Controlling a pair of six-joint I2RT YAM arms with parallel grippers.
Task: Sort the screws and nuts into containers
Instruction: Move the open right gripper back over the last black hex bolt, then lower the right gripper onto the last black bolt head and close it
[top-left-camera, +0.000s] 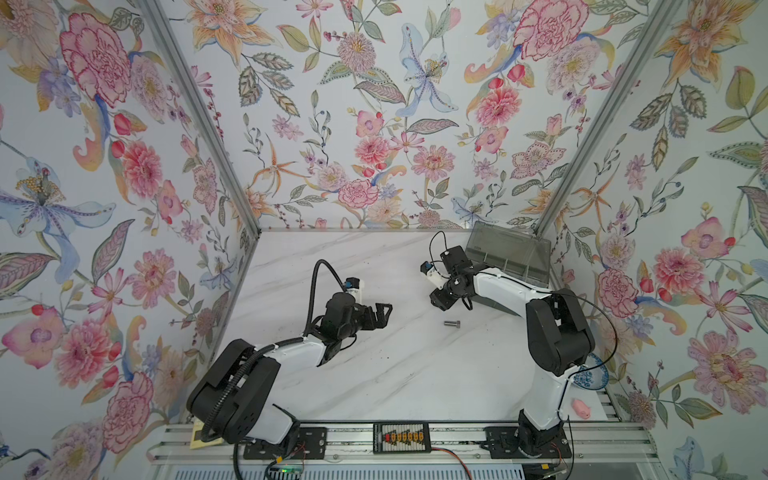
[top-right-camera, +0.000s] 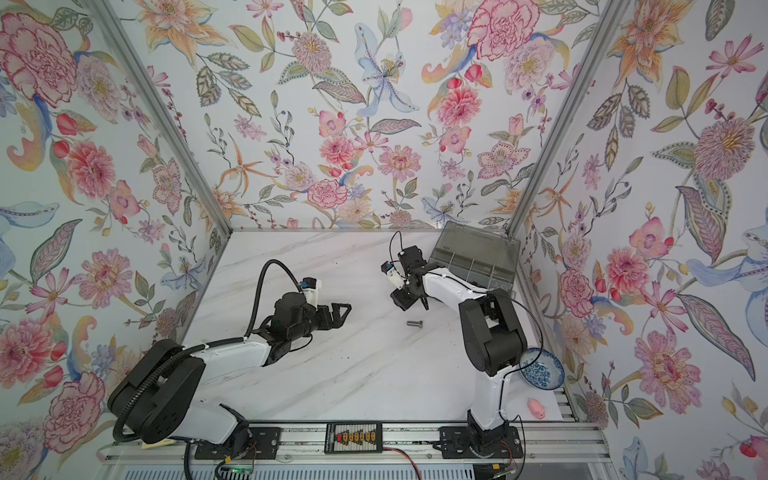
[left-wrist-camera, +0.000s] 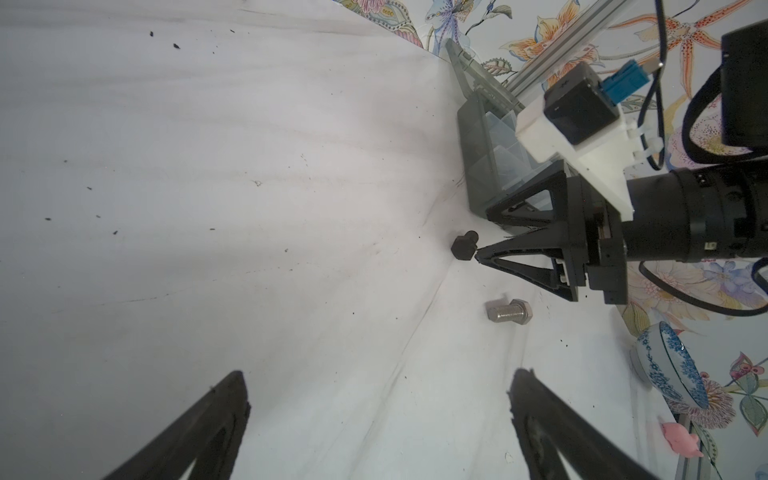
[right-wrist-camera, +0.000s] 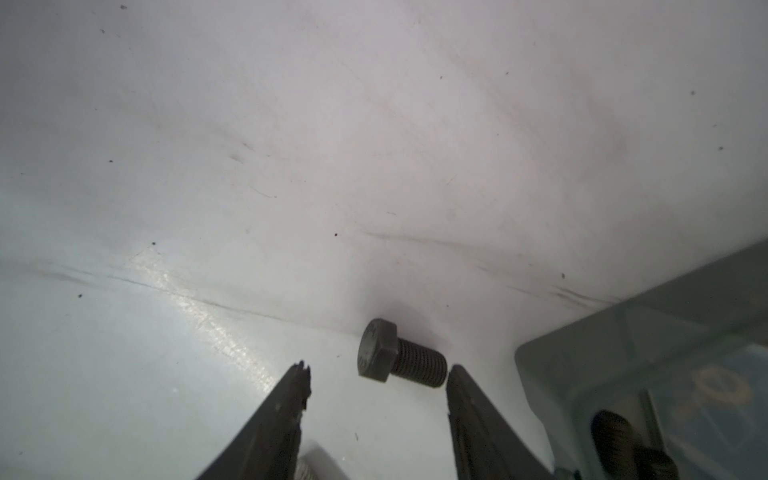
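Jaws on my right arm (right-wrist-camera: 376, 376) stand partly open and hold nothing; a black screw (right-wrist-camera: 401, 355) lies on its side on the counter (right-wrist-camera: 374, 145) at their mouth, one fingertip (right-wrist-camera: 457, 378) just beside the end of its shaft, the opposite tip clear of the head. Left jaws (left-wrist-camera: 376, 399) are wide open and empty, hanging over bare counter well apart from everything. I judge the step in hand is picking up this black screw. To do it well I would push further forward so the tips pass the screw, centre them, and turn the wrist to close across the shaft, not end to end where it could squirt out. I would also mind the box (right-wrist-camera: 648, 353) close at the side, since a finger could catch its wall. My right wrist view shows that gap and a dark screw already in a box compartment, but barely shows the silver bolt. From the left wrist I see the silver bolt (left-wrist-camera: 509, 311) lying near the black screw (left-wrist-camera: 464, 246), the right jaws (left-wrist-camera: 478, 237) low over the counter, and the bowl (left-wrist-camera: 669, 365). Both top views hide the black screw under the right jaws (top-left-camera: 440, 302); only the silver bolt (top-left-camera: 450, 323) and the box's raised lid (top-right-camera: 473, 245) show plainly.
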